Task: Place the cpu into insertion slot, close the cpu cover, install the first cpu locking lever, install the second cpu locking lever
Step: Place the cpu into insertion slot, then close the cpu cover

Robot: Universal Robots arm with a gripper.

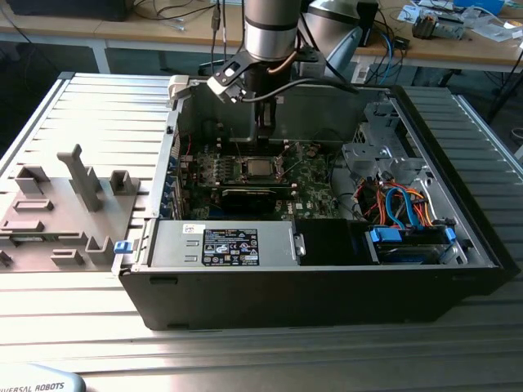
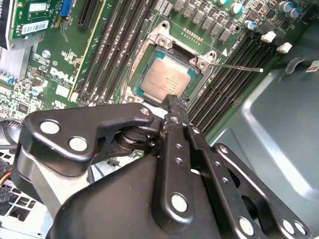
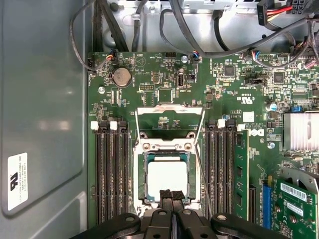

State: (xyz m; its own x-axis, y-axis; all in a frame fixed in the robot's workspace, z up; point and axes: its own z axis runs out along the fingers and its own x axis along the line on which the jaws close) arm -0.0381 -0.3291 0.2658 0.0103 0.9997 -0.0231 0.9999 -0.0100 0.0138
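The arm (image 1: pixel 270 28) hangs in from twelve o'clock in the exterior view, its pincer (image 1: pixel 265 129) pointing toward six o'clock, both fingers (image 3: pixel 166 198) pressed together.

cpu (image 3: pixel 167 179) in insertion slot (image 3: pixel 164 147), memory slots (image 3: pixel 110 174) flanking it on both sides

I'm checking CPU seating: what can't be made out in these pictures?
Exterior view: the insertion slot is too small to judge seating.
First wrist view: the fingers hide one edge of the cpu; contact unclear.
Second wrist view: the gripper covers one corner of the insertion slot.
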